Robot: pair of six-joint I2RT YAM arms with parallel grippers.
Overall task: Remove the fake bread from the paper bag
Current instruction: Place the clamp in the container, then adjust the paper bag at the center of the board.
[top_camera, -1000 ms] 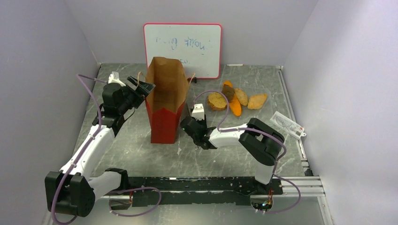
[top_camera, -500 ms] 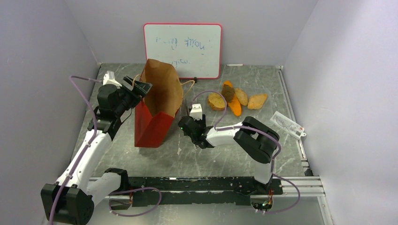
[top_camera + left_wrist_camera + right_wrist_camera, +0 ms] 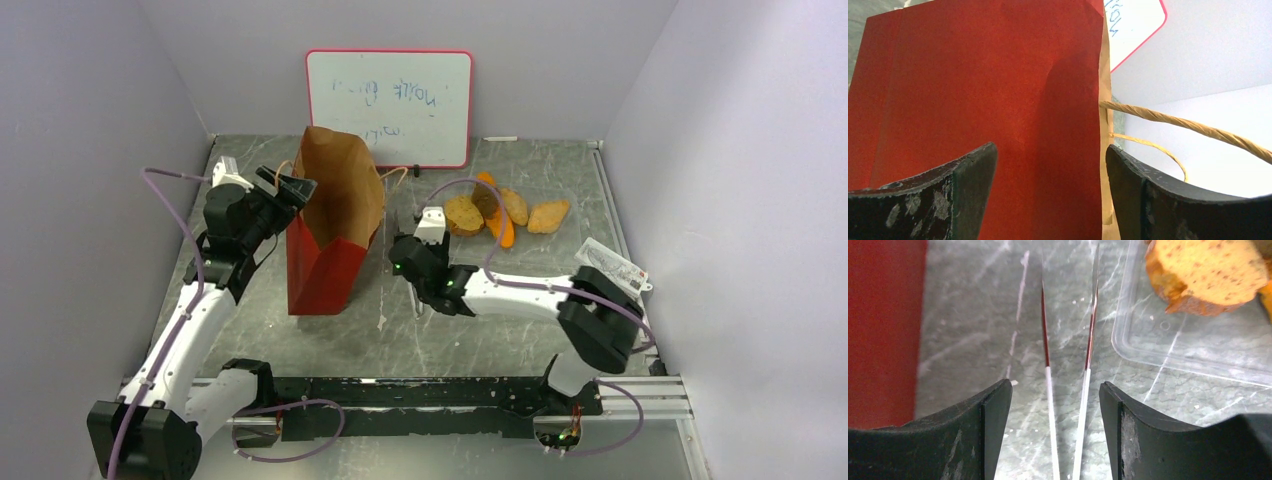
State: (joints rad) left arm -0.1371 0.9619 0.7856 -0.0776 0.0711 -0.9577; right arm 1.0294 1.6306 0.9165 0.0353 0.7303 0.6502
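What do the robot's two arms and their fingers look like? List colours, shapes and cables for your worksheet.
Both the left arm and the right arm have white links between chunky black joints, with a purple cable looping along each. The fingers are black, curved and scuffed with pale flecks.

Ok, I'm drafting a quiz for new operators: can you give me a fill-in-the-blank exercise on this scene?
The paper bag with loop handles is ____ outside and brown inside.
The toy bread pieces lie on a clear plastic ____, outside the bag.
The left gripper and the right gripper both have their jaws ____.
Missing words: red; tray; open.
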